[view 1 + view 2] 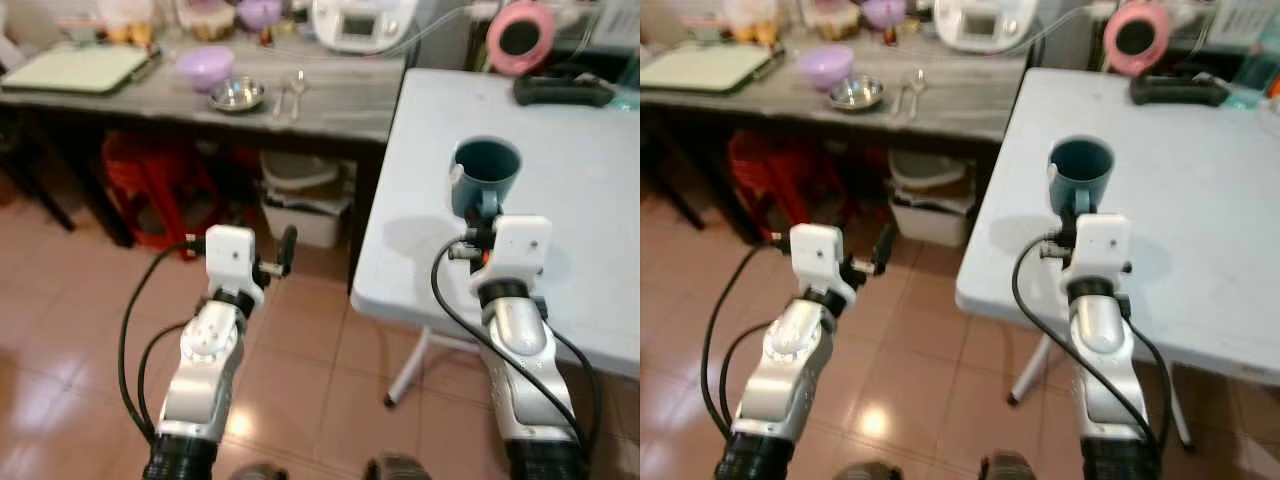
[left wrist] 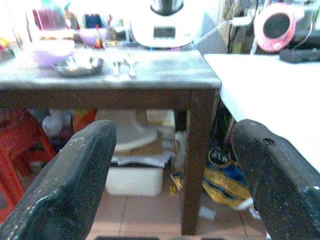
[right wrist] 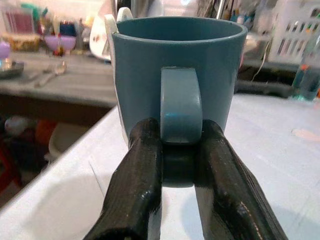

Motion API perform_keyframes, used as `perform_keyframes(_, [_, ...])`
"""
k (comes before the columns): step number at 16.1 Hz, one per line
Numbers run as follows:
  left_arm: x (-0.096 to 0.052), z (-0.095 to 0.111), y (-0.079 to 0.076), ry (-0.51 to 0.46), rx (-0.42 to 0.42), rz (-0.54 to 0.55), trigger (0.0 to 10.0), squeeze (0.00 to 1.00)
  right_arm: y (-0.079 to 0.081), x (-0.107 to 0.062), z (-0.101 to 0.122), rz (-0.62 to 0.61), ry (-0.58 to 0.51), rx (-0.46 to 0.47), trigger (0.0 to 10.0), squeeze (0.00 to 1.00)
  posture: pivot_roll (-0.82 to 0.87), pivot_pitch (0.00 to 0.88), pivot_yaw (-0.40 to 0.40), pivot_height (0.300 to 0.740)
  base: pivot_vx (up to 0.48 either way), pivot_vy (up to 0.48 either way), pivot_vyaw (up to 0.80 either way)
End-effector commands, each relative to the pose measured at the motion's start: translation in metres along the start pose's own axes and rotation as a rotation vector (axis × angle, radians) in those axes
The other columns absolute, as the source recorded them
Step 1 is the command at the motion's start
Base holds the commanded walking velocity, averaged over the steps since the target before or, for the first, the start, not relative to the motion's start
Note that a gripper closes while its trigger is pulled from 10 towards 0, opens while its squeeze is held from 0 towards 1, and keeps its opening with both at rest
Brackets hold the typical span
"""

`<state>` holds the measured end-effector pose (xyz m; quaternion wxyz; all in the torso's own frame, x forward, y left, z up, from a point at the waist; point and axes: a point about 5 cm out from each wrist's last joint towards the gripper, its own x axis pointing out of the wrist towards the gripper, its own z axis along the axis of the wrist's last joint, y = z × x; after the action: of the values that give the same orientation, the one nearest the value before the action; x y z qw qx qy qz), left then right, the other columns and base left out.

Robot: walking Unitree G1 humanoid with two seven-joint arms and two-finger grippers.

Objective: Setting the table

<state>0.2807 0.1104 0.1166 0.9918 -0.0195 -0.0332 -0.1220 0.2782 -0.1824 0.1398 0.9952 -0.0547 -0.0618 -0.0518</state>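
Right wrist view: right gripper [image 3: 178,150] clamped on handle of upright teal ceramic mug [image 3: 178,75], rigid, breakable, glaze likely slick; left gripper [image 2: 172,175] fingers apart, idle

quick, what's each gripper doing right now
Left gripper: open, empty, above the floor.
Right gripper: closed on the teal mug's handle, above the white table.

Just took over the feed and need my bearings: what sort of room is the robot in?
Most likely a home kitchen or dining corner: a wooden side table holds a rice cooker, bowls and spoons, and the right gripper holds a teal mug over a white table.
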Motion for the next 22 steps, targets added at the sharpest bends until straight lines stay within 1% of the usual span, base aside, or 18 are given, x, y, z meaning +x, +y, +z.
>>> perform_keyframes(1, [-0.003,-0.001,0.013,0.003,0.025,0.030,10.0,0.00,0.008,0.002,0.008,0.038,-0.025,0.013,10.0,0.00,-0.05,0.000,0.041,0.740,0.274,0.394,0.00])
perform_keyframes(2, [-0.003,-0.002,0.013,0.004,0.021,0.027,10.0,0.00,0.010,0.001,0.010,0.057,-0.042,-0.019,10.0,0.00,-0.05,0.000,0.042,0.740,0.277,0.390,0.00])
perform_keyframes(4, [-0.004,-0.003,0.010,0.005,0.026,0.016,10.0,0.00,0.013,0.000,0.010,0.067,-0.033,0.007,10.0,0.00,-0.06,0.000,0.043,0.740,0.277,0.394,0.00])
perform_keyframes(6, [-0.002,-0.003,0.007,-0.004,0.044,0.004,10.0,0.00,0.013,0.001,0.012,0.062,-0.039,0.015,10.0,0.00,-0.06,0.000,0.043,0.740,0.279,0.390,0.00])
perform_keyframes(8, [-0.002,-0.003,0.006,-0.010,0.026,-0.014,10.0,0.00,0.012,0.003,0.012,0.054,-0.031,0.034,10.0,0.00,-0.06,0.000,0.044,0.740,0.334,0.345,0.00])
perform_keyframes(12, [-0.001,-0.003,0.008,-0.010,0.020,-0.009,10.0,0.00,0.012,0.005,0.013,0.055,-0.024,0.038,10.0,0.00,-0.06,0.000,0.042,0.740,0.368,0.309,-0.10])
perform_keyframes(16, [-0.002,-0.002,0.005,-0.024,0.056,-0.014,10.0,0.00,0.013,0.005,0.012,0.064,-0.020,0.050,10.0,0.00,-0.06,0.000,0.041,0.740,0.377,0.294,0.00])
perform_keyframes(17, [-0.002,-0.002,0.004,-0.027,0.056,-0.021,10.0,0.00,0.014,0.005,0.012,0.065,-0.018,0.054,10.0,0.00,-0.06,0.000,0.042,0.740,0.465,0.000,0.00])
perform_keyframes(19, [-0.001,-0.002,0.002,-0.029,0.051,-0.027,10.0,0.00,0.015,0.007,0.013,0.067,-0.021,0.059,10.0,0.00,-0.06,0.000,0.042,0.740,0.467,0.000,-0.53])
perform_keyframes(22, [-0.001,-0.001,-0.001,-0.040,0.074,-0.041,10.0,0.00,0.017,0.009,0.014,0.073,-0.027,0.057,10.0,0.00,-0.06,0.000,0.042,0.740,0.480,0.000,0.00])
